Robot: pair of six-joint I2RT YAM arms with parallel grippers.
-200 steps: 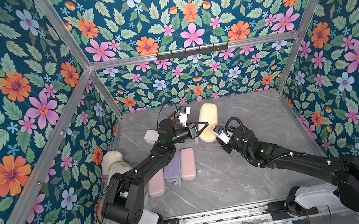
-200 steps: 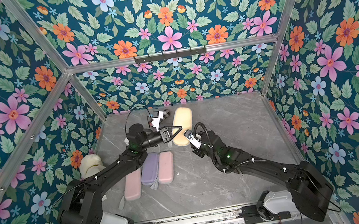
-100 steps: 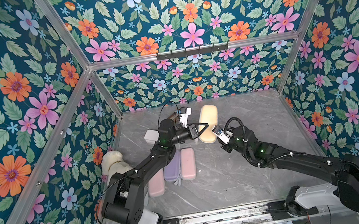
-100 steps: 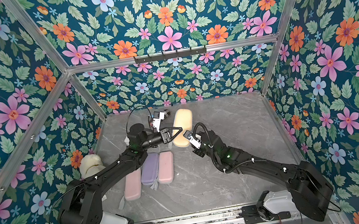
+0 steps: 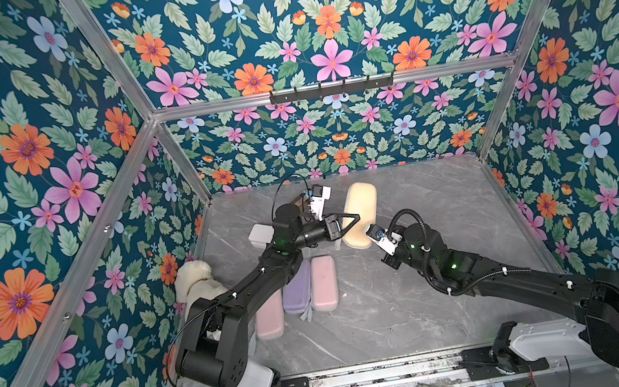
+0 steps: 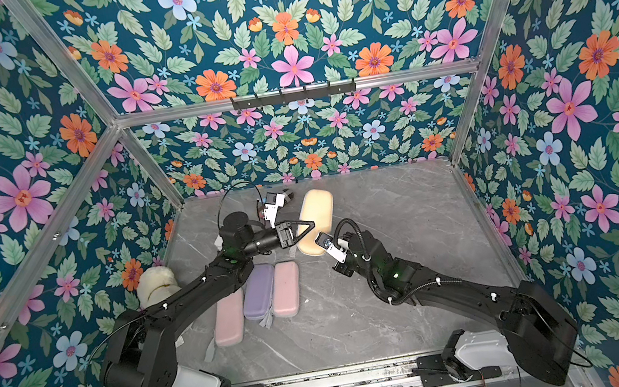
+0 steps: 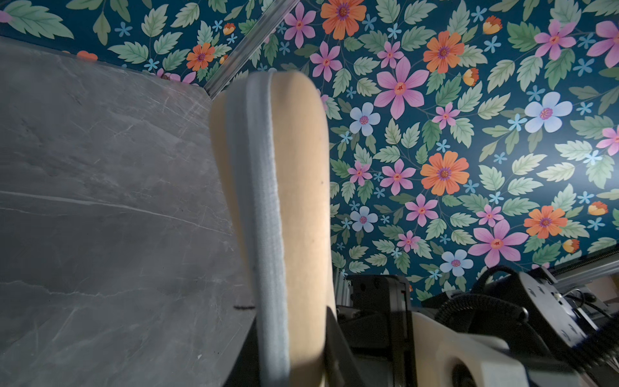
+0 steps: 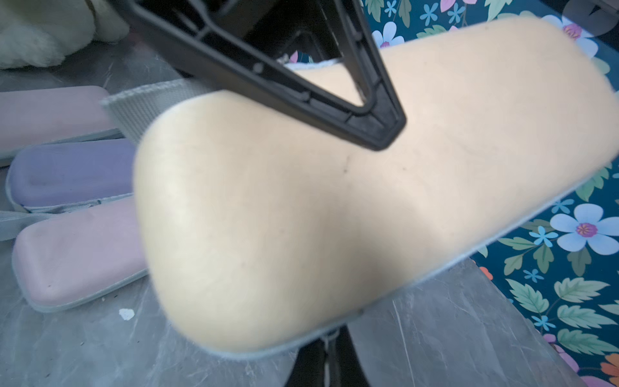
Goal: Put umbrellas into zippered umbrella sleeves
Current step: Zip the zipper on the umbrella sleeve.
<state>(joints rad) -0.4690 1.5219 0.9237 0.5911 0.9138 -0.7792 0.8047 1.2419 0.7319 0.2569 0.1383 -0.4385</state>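
The tan-yellow zippered umbrella sleeve (image 5: 361,205) (image 6: 317,210) is closed and is held up in the air over the back of the table. My left gripper (image 5: 354,219) (image 6: 309,225) is shut on it, clamping across its thickness with the grey zipper band (image 7: 261,187) between the jaws. One black left finger (image 8: 368,110) lies across its top. My right gripper (image 8: 330,355) is shut at the sleeve's near edge, on a thin pale zipper pull. Three more closed sleeves lie side by side: pink (image 5: 323,280), lavender (image 5: 297,289), pink (image 5: 271,318). A folded umbrella is partly in view behind my left gripper.
A white plush toy (image 5: 197,279) sits by the left wall, and a white box (image 5: 261,233) lies under the left arm. Grey straps (image 5: 307,312) trail from the row of sleeves. Flowered walls close in three sides.
My right gripper's jaws have closed at the tan-yellow sleeve's near edge. The left gripper keeps its hold, and the sleeve has barely moved.
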